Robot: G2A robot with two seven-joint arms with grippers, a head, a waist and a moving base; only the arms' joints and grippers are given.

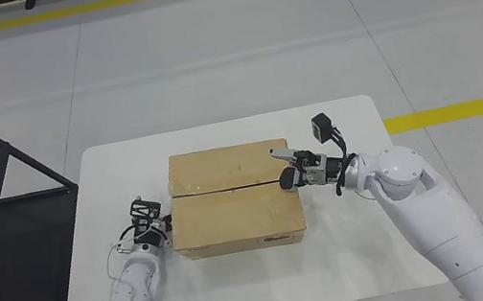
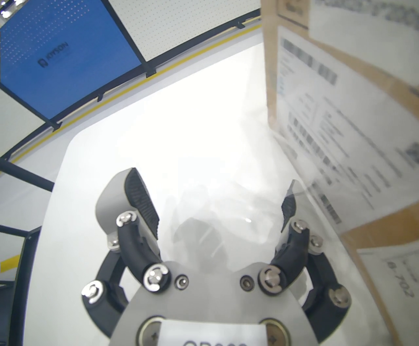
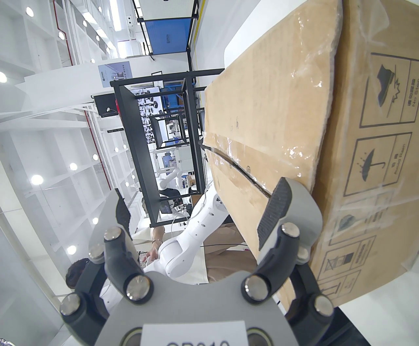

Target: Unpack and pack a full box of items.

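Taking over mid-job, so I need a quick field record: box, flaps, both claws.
Box: cardboard box, upright on the white table
Flaps: flaps shut, meeting at a middle seam
Left claw: left claw open, low beside the box's left side; contact unclear
Right claw: right claw open, at the box's right top edge by the seam's end
Stage: box not yet opened
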